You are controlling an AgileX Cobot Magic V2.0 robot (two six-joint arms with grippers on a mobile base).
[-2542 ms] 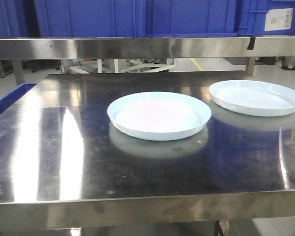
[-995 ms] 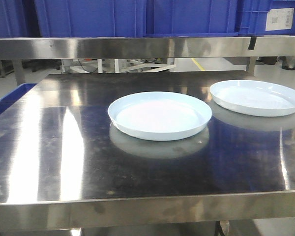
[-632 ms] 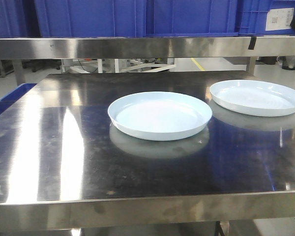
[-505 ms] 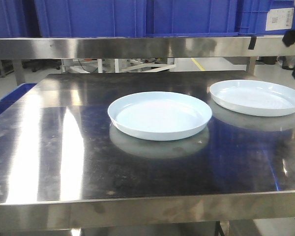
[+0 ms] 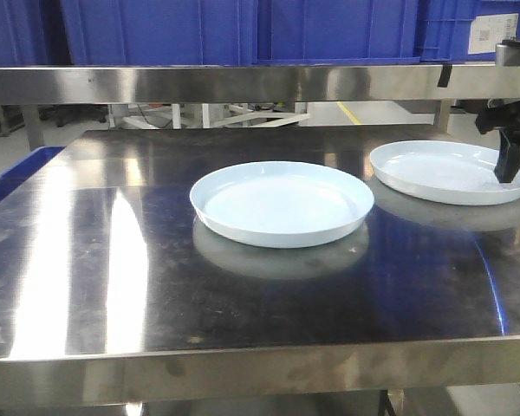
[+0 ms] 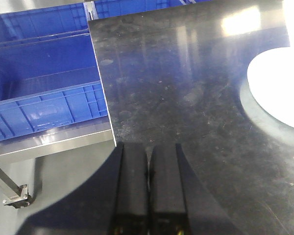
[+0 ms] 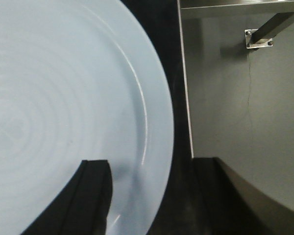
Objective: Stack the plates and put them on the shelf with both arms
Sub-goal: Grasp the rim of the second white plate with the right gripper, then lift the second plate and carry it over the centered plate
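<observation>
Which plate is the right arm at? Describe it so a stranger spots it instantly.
Start at the steel tabletop below the blue crates. Two white plates lie there; take the far-right plate near the table's edge. Unlike the centre plate, black jaws straddle its rim.

The black, angular left gripper (image 6: 148, 149) shows only in its own wrist view, at the bottom edge, pointing forward and down; its two flat black fingers (image 6: 132, 186) lie pressed side by side, with only a thin dark seam between them. The black, angular right gripper (image 5: 507, 156) shows at the right edge of the front view, tilted downward, one dark fingertip lowest; the arm behind it is out of frame. In the right wrist view its two black fingers (image 7: 94, 196) stand wide apart, one at the lower left, the other at the lower right; the jaws are spread.
</observation>
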